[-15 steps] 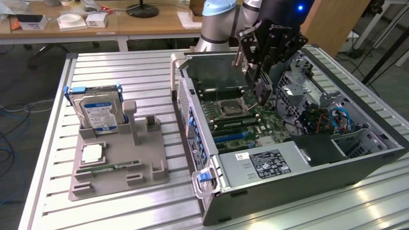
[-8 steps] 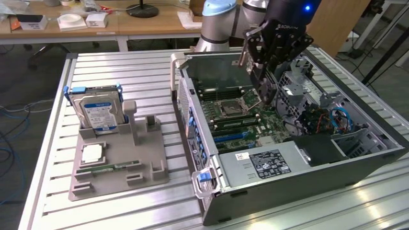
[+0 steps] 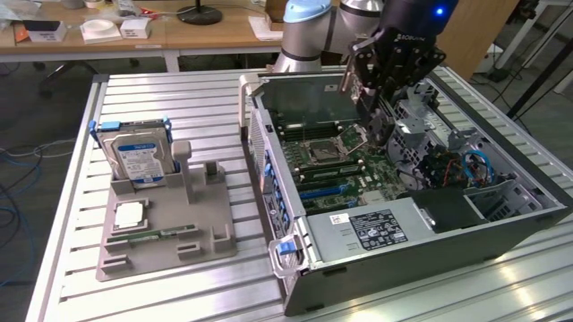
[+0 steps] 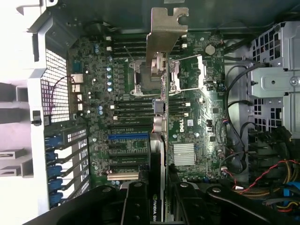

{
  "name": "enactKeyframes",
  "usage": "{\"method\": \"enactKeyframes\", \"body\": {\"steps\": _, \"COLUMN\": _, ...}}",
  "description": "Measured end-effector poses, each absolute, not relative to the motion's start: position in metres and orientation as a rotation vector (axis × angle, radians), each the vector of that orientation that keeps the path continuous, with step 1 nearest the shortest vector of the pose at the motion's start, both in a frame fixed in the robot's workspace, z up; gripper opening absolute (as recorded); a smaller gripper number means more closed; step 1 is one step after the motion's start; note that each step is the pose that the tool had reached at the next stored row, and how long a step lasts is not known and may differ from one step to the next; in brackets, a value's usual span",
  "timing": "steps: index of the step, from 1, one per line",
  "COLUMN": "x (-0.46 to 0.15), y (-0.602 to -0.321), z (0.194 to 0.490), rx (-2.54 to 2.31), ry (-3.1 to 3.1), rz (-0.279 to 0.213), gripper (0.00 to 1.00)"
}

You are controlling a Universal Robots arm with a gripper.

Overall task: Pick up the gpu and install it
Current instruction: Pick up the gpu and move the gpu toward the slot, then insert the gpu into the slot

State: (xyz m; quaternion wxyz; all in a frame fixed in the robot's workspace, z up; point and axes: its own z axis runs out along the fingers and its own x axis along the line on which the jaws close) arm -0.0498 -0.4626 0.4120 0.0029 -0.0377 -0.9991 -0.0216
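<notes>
My gripper (image 3: 380,100) hangs over the open computer case (image 3: 268,201), shut on the gpu (image 3: 377,131). The card hangs below the fingers, above the motherboard (image 3: 349,168) and near the processor socket. In the wrist view the gpu (image 4: 161,126) shows edge-on, running from between my black fingers (image 4: 136,204) out to its silver end bracket (image 4: 166,33). It sits over the middle of the motherboard (image 4: 192,122). The blue expansion slot (image 4: 127,137) lies off to one side of the card.
A grey holder (image 3: 166,231) on the slatted table at the exterior view's left carries an upright hard drive (image 3: 134,157), a green memory stick (image 3: 152,235) and a small chip (image 3: 130,213). Inside the case are a power supply (image 3: 372,228), drive cage and loose cables (image 3: 474,168).
</notes>
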Motion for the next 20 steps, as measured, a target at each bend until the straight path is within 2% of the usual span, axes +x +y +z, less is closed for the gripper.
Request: {"method": "enactKeyframes", "body": {"steps": 20, "x": -0.0491, "y": -0.4626, "z": 0.4118, "rx": -0.074, "ry": -3.134, "rz": -0.068, "gripper": 0.26}}
